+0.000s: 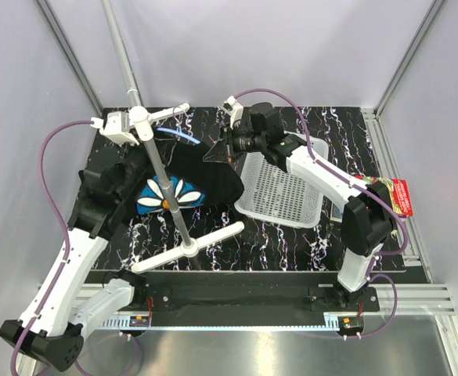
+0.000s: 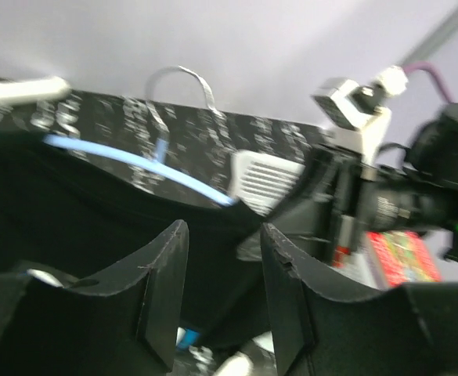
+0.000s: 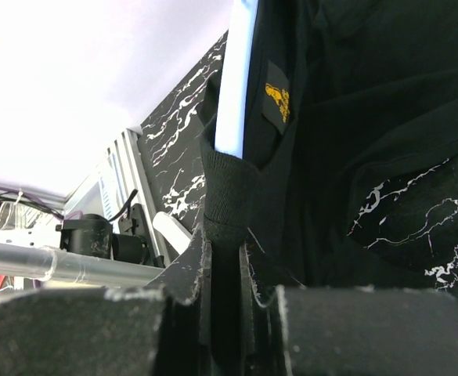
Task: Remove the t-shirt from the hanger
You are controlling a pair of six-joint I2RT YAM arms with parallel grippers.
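**A:** So, starting nearest the arm bases, what is there?

**B:** The pole stand's white foot bar (image 1: 188, 251) lies on the black marbled table (image 1: 291, 239). Its grey pole (image 1: 166, 176) runs up across the t-shirt.

**A:** And the t-shirt itself?

**B:** The black t-shirt (image 1: 209, 168) is spread left of centre, just behind that foot bar. Its white flower print (image 1: 170, 196) on a blue patch faces the overhead camera.

**A:** What is the left gripper doing?

**B:** The left gripper (image 2: 224, 235) is at the shirt's left side with its jaws apart. Dark cloth shows beyond the gap. The wrist view is blurred, so I cannot tell whether the fingers (image 2: 166, 290) touch it.

**A:** What is to the right?

**B:** A white mesh basket (image 1: 279, 192), just beside the shirt.

**A:** And further back?

**B:** The shirt is still on the light-blue hanger (image 1: 180, 135), which pokes out of its far edge. The right gripper (image 3: 225, 243) is clamped on a ribbed black edge of the shirt, right beside the hanger's blue arm. A small yellow-printed label (image 3: 275, 98) sits next to it. Farthest back is the stand's upper crossbar (image 1: 162, 115).
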